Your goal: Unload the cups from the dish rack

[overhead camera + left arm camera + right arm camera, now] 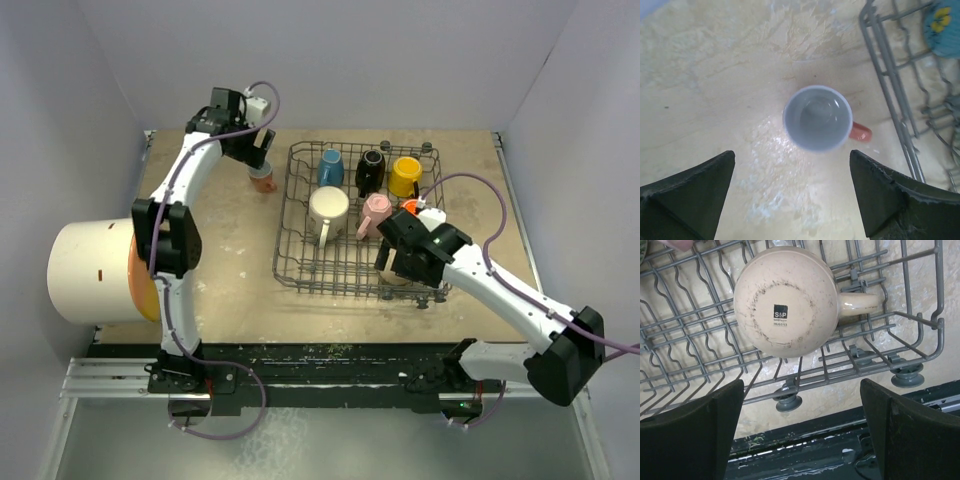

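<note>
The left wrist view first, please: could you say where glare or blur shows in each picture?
Left wrist: glare on the table beside the salmon mug; the blue mug is blurred. Right wrist: tan mug sharp, fingers of the right hand nearly black. Top external: even light, soft shadows.

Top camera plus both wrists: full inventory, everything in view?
dish rack: one, dark grey wire, middle of the table
blue mug: one, rack's far row, left
black mug: one, far row, middle
yellow mug: one, far row, right
cream mug: one, the biggest, mid rack
pink mug: one, right of the cream one
orange mug: one, mostly hidden behind the right arm
tan mug: one, upside down, rack's near right corner
salmon mug: one, white inside, upright on the table left of the rack
cylinder: one, cream with orange face, table's left edge
table: one, beige
left pincer: black, open above the salmon mug
right pincer: black, open above the tan mug
</note>
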You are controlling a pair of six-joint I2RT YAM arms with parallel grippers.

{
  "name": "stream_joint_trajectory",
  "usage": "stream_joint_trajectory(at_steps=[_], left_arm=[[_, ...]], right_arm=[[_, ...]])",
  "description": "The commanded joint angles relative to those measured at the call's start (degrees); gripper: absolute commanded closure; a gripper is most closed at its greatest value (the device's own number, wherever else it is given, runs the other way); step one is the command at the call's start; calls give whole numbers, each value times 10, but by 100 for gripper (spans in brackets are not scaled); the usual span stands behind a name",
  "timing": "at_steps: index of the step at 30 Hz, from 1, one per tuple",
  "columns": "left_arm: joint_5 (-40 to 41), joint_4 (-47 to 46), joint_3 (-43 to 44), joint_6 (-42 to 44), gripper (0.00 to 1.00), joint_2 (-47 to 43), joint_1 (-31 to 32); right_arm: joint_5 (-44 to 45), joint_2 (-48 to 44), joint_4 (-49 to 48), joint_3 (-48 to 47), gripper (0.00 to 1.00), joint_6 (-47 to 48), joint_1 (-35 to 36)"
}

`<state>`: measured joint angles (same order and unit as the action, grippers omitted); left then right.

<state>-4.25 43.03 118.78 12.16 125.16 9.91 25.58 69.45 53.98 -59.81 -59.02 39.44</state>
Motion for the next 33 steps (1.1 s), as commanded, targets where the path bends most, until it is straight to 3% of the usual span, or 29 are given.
stream_joint_trajectory(at_steps=[1,6,14,26,33], left_arm=[[-36,29,-40,27,1,-127,2],[-66,36,-140,41,1,-231,3],[-128,89,-213,34,1,-358,3],[-161,158,-234,35,1,-449,3],[-166,167,-229,30,1,-461,3]], right_arm=[[34,-9,12,-29,0,27,-4],[1,-32,-57,-9,0,94,-46],[-83,-17,-139,37,0,181,-116],[-189,29,-258,74,0,201,-135],[-246,7,-304,103,0,140,-113]])
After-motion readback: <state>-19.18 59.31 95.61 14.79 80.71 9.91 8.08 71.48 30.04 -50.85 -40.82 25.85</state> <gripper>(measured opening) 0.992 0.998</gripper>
